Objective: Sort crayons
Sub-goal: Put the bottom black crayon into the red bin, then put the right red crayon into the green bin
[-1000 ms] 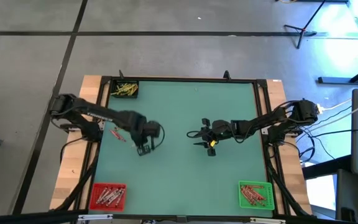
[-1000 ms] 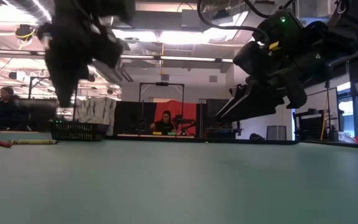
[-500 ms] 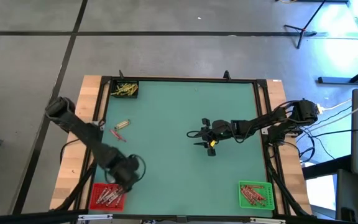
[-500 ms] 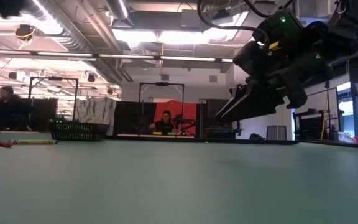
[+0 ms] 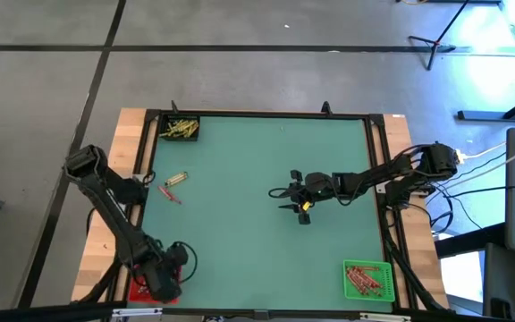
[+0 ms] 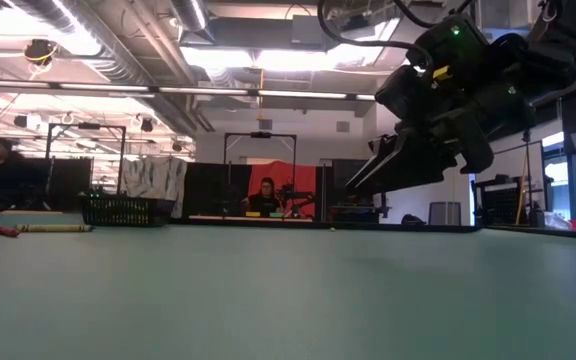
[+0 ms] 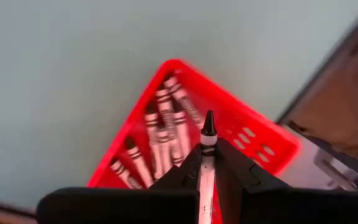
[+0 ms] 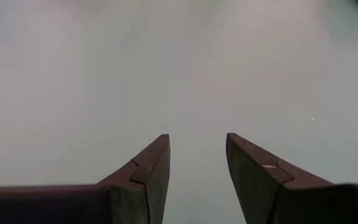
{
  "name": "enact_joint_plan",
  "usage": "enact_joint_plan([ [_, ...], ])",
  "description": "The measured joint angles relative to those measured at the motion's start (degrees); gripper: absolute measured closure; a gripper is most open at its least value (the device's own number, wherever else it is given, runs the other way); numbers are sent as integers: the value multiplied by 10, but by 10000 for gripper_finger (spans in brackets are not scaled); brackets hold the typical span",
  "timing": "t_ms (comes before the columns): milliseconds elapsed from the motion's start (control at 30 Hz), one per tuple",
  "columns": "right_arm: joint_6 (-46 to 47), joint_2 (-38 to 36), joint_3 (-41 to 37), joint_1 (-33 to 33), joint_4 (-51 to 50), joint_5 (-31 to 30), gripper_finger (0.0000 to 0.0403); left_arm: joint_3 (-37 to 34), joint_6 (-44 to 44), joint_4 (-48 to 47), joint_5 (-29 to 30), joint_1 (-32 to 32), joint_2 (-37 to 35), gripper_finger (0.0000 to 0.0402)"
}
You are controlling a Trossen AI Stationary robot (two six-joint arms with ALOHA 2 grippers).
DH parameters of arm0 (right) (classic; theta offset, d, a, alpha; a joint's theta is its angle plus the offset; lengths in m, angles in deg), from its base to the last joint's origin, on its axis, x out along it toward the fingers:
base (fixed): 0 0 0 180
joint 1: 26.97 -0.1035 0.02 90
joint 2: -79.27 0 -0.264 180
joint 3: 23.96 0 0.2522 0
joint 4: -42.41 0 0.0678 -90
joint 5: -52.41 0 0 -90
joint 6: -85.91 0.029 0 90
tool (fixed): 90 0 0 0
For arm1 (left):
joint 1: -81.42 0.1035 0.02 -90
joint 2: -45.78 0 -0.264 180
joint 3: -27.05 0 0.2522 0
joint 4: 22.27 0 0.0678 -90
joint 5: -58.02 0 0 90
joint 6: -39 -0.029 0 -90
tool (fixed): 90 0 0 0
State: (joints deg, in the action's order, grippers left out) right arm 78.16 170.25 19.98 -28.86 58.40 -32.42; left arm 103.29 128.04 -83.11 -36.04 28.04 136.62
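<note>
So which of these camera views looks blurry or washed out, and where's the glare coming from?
Left wrist view: the red bin and the crayons inside it are soft, while the crayon pinched in the left gripper is sharper. Low view: bright ceiling lights glare, leaving the right gripper a dark silhouette. High view: a blown-out pale patch on the floor.

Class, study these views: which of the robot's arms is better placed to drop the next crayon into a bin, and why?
Left. The left gripper is shut on a crayon above the red bin. The right gripper hangs open and empty over mid-table.
</note>
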Motion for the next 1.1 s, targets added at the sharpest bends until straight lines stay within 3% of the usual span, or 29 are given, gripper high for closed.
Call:
enact_joint_plan([
  [167, 0, 0, 0, 0, 1, 0, 249, 0, 50, -22, -14, 0, 17, 357],
  [367, 0, 0, 0, 0, 5, 0, 249, 0, 49, -18, -39, 20, 4, 290],
  [467, 0, 0, 0, 0, 6, 0, 249, 0, 31, -18, -57, 46, -12, 275],
  [567, 0, 0, 0, 0, 7, 0, 249, 0, -24, -18, -23, 81, -35, 273],
  [833, 0, 0, 0, 0, 7, -1, 249, 0, -235, -59, 140, 207, -80, 275],
  [1100, 0, 0, 0, 0, 6, -2, 249, 0, -391, -181, 136, 341, -84, 276],
])
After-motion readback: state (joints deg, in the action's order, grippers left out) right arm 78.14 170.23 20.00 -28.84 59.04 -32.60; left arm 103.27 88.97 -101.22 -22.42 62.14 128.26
